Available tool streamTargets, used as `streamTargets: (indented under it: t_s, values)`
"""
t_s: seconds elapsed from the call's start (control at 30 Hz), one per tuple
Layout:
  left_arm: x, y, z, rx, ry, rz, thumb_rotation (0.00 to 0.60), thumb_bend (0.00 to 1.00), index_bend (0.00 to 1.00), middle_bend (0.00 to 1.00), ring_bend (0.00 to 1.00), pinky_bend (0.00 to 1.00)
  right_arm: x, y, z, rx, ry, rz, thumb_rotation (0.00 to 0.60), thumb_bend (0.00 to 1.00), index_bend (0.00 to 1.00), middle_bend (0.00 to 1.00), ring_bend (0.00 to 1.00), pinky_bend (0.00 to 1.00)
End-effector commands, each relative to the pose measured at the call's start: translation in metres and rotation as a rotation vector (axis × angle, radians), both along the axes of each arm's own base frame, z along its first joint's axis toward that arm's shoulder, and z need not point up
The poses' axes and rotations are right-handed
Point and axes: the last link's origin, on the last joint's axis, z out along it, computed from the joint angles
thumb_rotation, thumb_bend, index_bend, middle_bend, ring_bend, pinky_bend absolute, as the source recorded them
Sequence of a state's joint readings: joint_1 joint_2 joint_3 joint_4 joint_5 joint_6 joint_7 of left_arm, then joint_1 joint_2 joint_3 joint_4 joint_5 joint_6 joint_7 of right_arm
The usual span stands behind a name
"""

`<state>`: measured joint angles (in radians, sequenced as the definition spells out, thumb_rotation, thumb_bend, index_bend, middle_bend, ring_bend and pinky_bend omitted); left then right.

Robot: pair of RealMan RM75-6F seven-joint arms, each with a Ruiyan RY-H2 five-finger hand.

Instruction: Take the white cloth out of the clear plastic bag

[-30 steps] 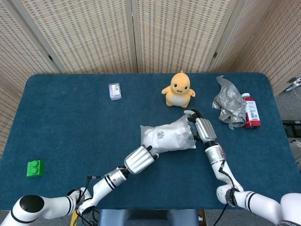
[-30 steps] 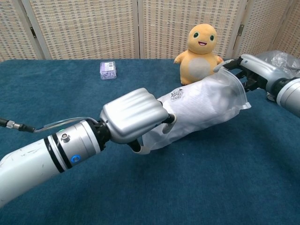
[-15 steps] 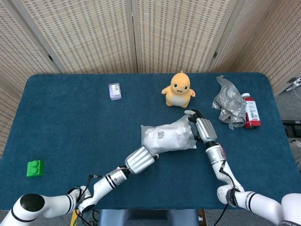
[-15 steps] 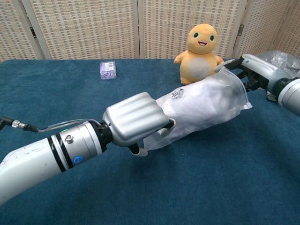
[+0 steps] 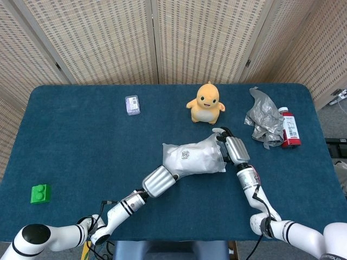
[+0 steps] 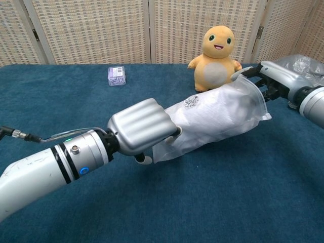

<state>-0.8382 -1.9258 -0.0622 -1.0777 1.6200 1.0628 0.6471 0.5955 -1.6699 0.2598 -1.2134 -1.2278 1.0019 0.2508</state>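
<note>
The clear plastic bag [image 5: 195, 157] [image 6: 217, 119] lies mid-table with the white cloth [image 6: 202, 121] filling it; a small printed mark shows on top. My left hand [image 5: 159, 181] [image 6: 139, 126] is at the bag's near-left end, fingers curled around that end and holding it. My right hand [image 5: 233, 147] [image 6: 276, 78] is at the bag's far-right end, pinching the raised edge of the mouth. The cloth sits fully inside the bag.
A yellow plush toy [image 5: 205, 103] [image 6: 217, 50] stands just behind the bag. A crumpled grey bag [image 5: 264, 116] and a red bottle [image 5: 290, 129] lie at the right. A small purple box [image 5: 132, 104] is at the back left, a green brick [image 5: 40, 193] at the front left.
My left hand has shifted slightly at the bag's near end, and that end now lies flatter. The right hand keeps its hold at the mouth.
</note>
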Motion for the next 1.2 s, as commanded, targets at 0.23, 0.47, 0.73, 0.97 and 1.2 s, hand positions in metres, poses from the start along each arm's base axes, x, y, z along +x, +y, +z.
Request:
streamTargets:
  t_s: [0.23, 0.47, 0.73, 0.97, 1.2]
  values:
    - [-0.0028, 0.0003, -0.0022, -0.014, 0.000, 0.007, 0.600, 0.09, 0.53, 1.00, 0.86, 0.94, 0.0003, 0.0007, -0.0020, 0.006, 0.001, -0.001, 0.600, 0.65, 0.77, 0.20, 0.06, 0.29]
    - [-0.0015, 0.0012, -0.0044, -0.016, 0.007, 0.017, 0.600, 0.14, 0.52, 1.00, 0.86, 0.94, 0.0000, 0.0008, -0.0019, 0.006, 0.000, -0.001, 0.600, 0.65, 0.77, 0.20, 0.06, 0.29]
    - [-0.0037, 0.0024, -0.0049, -0.006, 0.008, 0.035, 0.600, 0.23, 0.53, 1.00, 0.86, 0.93, -0.0025, 0.0016, -0.0027, 0.011, 0.000, -0.009, 0.600, 0.65, 0.77, 0.20, 0.06, 0.29]
    - [-0.0047, 0.0020, -0.0048, -0.007, 0.004, 0.043, 0.600, 0.27, 0.53, 1.00, 0.86, 0.93, -0.0025, 0.0021, -0.0051, 0.019, 0.000, -0.009, 0.600, 0.65, 0.77, 0.21, 0.06, 0.29]
    - [-0.0056, 0.0008, -0.0056, -0.014, -0.001, 0.051, 0.600, 0.36, 0.54, 1.00, 0.86, 0.93, -0.0030, 0.0019, -0.0045, 0.018, 0.000, -0.011, 0.600, 0.65, 0.77, 0.21, 0.06, 0.29]
